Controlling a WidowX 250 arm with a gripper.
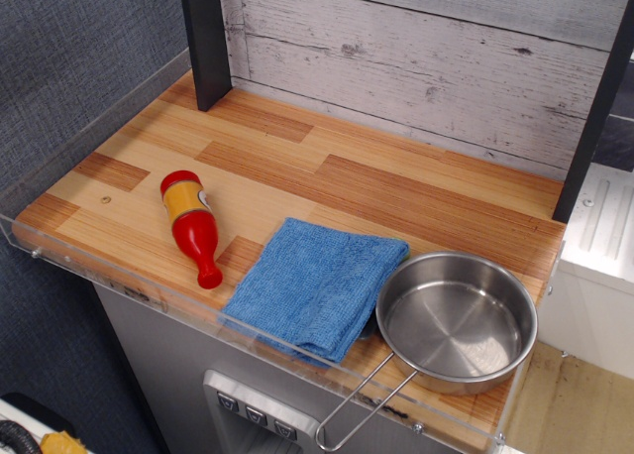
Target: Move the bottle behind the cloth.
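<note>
The red bottle with a yellow label band lies on its side on the wooden tabletop, neck pointing toward the front edge. It lies to the left of the blue cloth, a small gap between them. The cloth lies flat near the front edge, its right corner touching or tucked under the steel pan. No gripper or arm shows in this view.
A round steel pan sits right of the cloth, its wire handle sticking out over the front edge. A clear acrylic rim borders the table's left and front. A dark post stands at the back left, another at the right, before a whitewashed plank wall.
</note>
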